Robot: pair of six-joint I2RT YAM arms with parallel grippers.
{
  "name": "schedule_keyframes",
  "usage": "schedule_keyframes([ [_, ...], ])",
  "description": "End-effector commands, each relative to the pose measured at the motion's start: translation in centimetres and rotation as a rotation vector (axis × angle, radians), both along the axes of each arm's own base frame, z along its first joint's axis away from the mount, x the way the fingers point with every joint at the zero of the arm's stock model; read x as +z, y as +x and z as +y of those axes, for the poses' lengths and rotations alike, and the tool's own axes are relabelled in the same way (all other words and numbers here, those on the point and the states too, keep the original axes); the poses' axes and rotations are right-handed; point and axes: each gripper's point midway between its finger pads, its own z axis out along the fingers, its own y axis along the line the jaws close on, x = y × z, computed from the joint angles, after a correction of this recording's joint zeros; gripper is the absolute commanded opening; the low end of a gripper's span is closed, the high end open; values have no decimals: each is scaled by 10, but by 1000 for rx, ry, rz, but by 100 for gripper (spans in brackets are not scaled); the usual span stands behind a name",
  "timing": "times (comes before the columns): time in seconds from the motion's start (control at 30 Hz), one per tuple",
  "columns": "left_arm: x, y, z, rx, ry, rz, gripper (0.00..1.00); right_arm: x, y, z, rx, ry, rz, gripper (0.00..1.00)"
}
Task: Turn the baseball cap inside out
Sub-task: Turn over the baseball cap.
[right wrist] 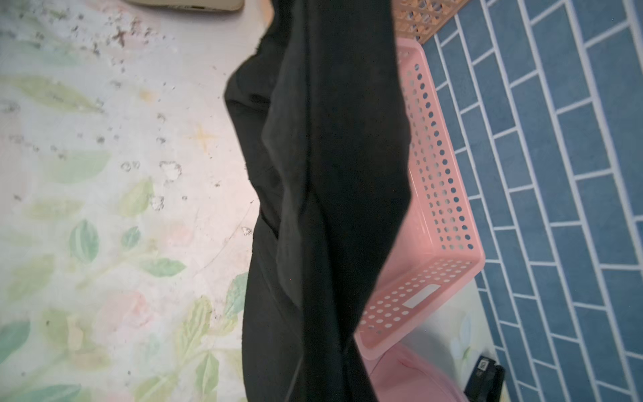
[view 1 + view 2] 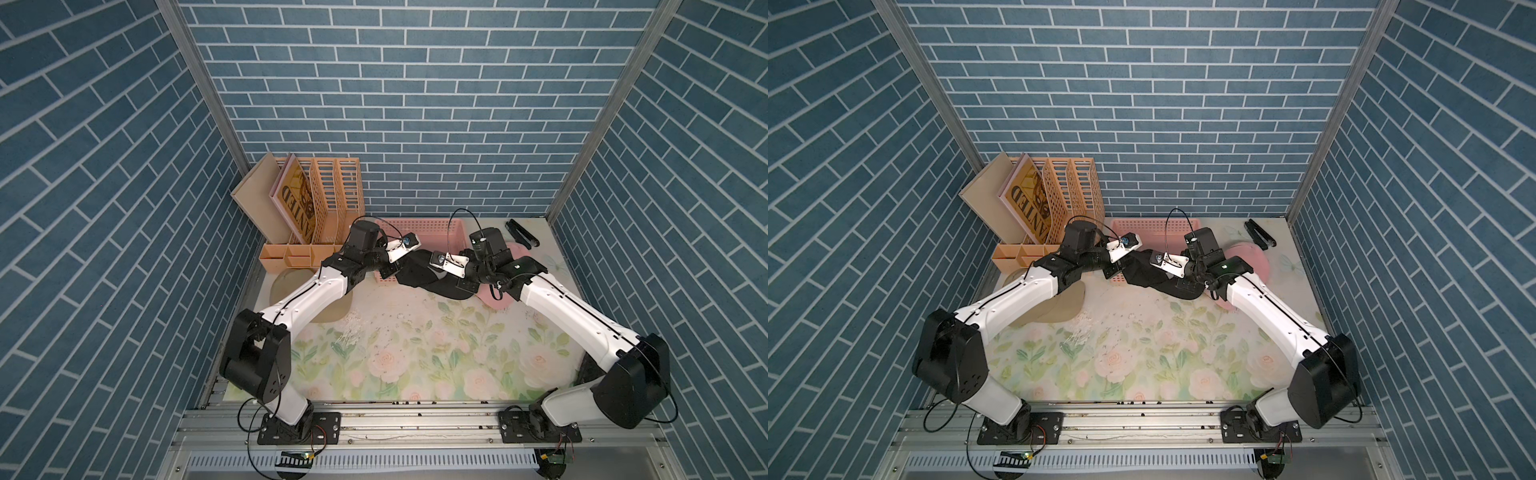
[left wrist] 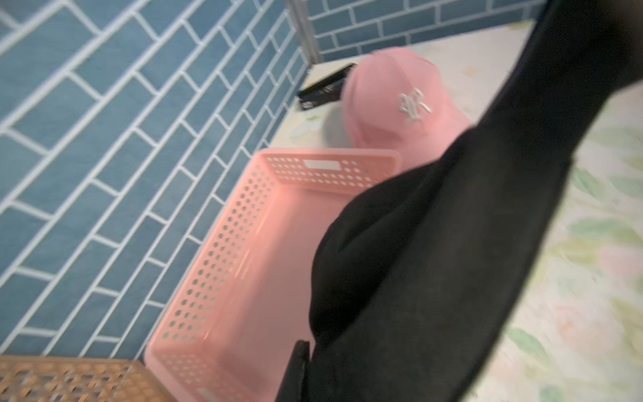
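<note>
Left gripper [image 2: 390, 272] clamped on cap [image 2: 419, 276] edge. Cap hangs between the arms over the basket [image 2: 419, 227] front rim, long axis gripper to gripper. Right gripper [image 2: 463, 284] clamped on opposite edge; both arms equally near.

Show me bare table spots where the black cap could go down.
Free: the floral mat, its broad near half, up to the tan cap and black cap. Crowded: the far edge, with pink basket, pink cap, stapler, organizer.
</note>
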Motion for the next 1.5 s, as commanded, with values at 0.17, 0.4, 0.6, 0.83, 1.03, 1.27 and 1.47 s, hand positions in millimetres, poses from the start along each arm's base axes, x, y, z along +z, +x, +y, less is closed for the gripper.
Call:
schedule_keyframes([
  [0.17,64,31,34,543,-231,-85,0,15,46,0,-357,270,187,0],
  [0.4,48,41,61,1015,-199,-58,0,30,65,6,-528,437,245,0],
  [0.6,66,19,9,763,-472,203,0,40,63,7,-535,535,242,11],
  [0.83,53,-9,-64,502,-526,618,0,41,63,24,-388,651,169,38],
  [1.03,49,-7,-55,567,-473,631,0,45,57,-8,-458,673,25,50],
  [1.27,83,-5,-63,540,-484,635,0,85,33,-43,-501,785,-148,71],
  [1.47,86,-12,-69,503,-493,676,0,115,22,-65,-506,822,-237,77],
])
